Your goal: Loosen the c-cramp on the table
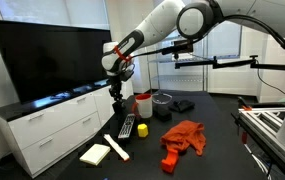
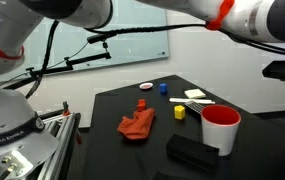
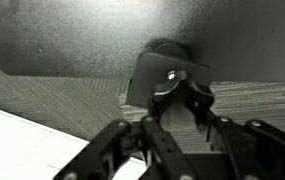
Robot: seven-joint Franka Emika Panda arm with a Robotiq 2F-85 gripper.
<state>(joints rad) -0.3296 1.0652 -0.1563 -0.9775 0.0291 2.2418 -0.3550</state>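
In the wrist view the c-clamp (image 3: 170, 78) is a dark grey block with a shiny round knob, standing on the edge of the plain dark table top. My gripper (image 3: 182, 106) points down at it, with both fingertips drawn in against the clamp's knob end. In an exterior view the gripper (image 1: 117, 102) hangs at the far left edge of the black table (image 1: 217, 150), close to the TV. The clamp itself is too small to make out there.
On the table are a red cloth (image 1: 183, 137), a red cup (image 1: 142, 103), a black container (image 1: 161, 104), a remote (image 1: 127, 126), a white block (image 1: 95, 153) and small blocks. A large TV (image 1: 47, 60) on a white cabinet (image 1: 52, 125) stands just behind the gripper.
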